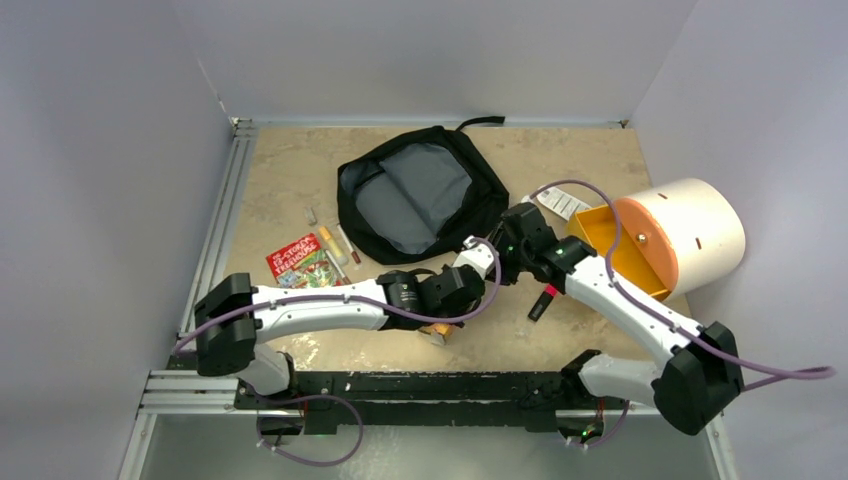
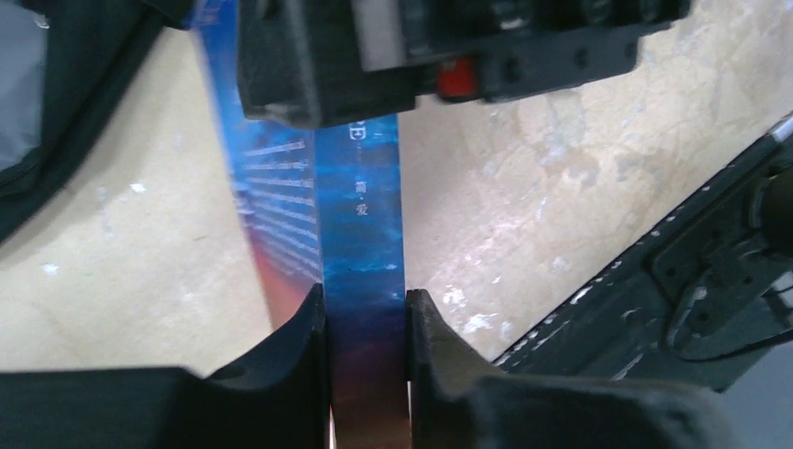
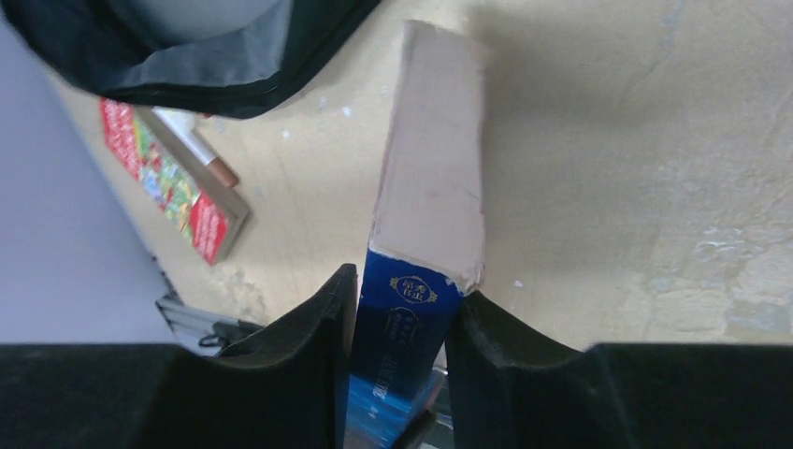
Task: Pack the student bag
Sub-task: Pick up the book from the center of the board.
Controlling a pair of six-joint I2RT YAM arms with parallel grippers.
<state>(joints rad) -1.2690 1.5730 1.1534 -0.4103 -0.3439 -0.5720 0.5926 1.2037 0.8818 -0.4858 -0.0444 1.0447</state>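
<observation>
The student bag [image 1: 420, 195] lies open at the back of the table, grey lining up; its edge also shows in the left wrist view [image 2: 56, 94] and the right wrist view [image 3: 187, 47]. A blue book [image 2: 360, 234] is held above the table between both grippers. My left gripper [image 2: 365, 297] is shut on its spine near the orange end. My right gripper [image 3: 400, 285] is opening on the other end [image 3: 430, 187], pale page edge showing. From above, the left gripper [image 1: 448, 305] and right gripper [image 1: 492, 262] meet in front of the bag; only a corner of the book [image 1: 437, 332] shows.
A cream-and-orange cylinder [image 1: 680, 235] lies at the right. A red book [image 1: 300, 262] and several pens [image 1: 335, 245] lie left of the bag. A red-and-black marker [image 1: 543, 300] lies under the right arm. A white tag [image 1: 562, 203] lies by the cylinder.
</observation>
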